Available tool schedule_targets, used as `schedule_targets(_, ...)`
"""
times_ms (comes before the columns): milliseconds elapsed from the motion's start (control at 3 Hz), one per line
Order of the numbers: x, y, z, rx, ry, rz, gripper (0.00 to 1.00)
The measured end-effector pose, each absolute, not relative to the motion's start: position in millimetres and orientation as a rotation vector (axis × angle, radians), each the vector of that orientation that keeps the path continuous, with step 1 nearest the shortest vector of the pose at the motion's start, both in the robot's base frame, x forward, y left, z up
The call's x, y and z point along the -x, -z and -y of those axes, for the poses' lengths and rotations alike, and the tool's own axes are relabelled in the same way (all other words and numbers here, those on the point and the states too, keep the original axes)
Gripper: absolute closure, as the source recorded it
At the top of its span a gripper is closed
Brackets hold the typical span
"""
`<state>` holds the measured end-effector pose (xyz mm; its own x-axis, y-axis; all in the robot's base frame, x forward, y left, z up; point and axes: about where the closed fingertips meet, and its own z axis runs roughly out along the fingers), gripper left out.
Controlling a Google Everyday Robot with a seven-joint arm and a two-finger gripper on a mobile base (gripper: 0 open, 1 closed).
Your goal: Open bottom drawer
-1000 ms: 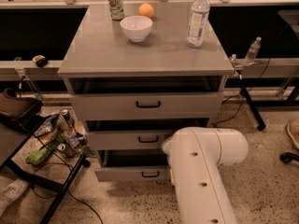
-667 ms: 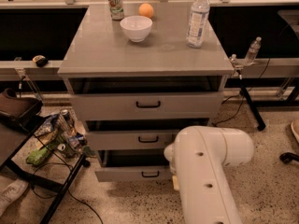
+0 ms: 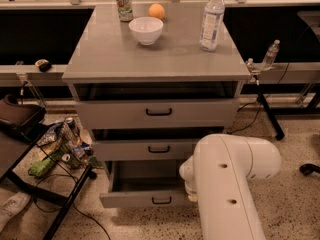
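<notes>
The bottom drawer [image 3: 145, 199] is the lowest of three in the grey cabinet [image 3: 150, 64]. It stands pulled out, its shallow grey tray showing, and its small black handle [image 3: 161, 200] sits at the centre of the front. My white arm [image 3: 230, 184] fills the lower right and reaches down beside the drawer's right end. My gripper [image 3: 189, 191] is at the right end of the drawer front, mostly hidden behind the arm.
The top drawer [image 3: 159, 113] and middle drawer [image 3: 159, 149] sit above. On the cabinet stand a white bowl [image 3: 146, 30], an orange [image 3: 156, 11], a can [image 3: 124, 4] and a water bottle [image 3: 212, 19]. A black rack with rubbish [image 3: 55, 149] stands at the left.
The bottom drawer has slid out towards me. My arm has shifted to the right and back.
</notes>
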<state>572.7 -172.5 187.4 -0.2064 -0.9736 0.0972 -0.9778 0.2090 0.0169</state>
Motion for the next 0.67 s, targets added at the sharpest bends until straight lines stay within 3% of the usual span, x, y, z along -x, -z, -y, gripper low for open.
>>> schedule_targets(333,-572.7,-188.9,172.5,-1.922,-0.073,2.374,0.88)
schedule_targets(667,-549.8,-194.9,175.9,-1.897,-0.064,2.367,0.91)
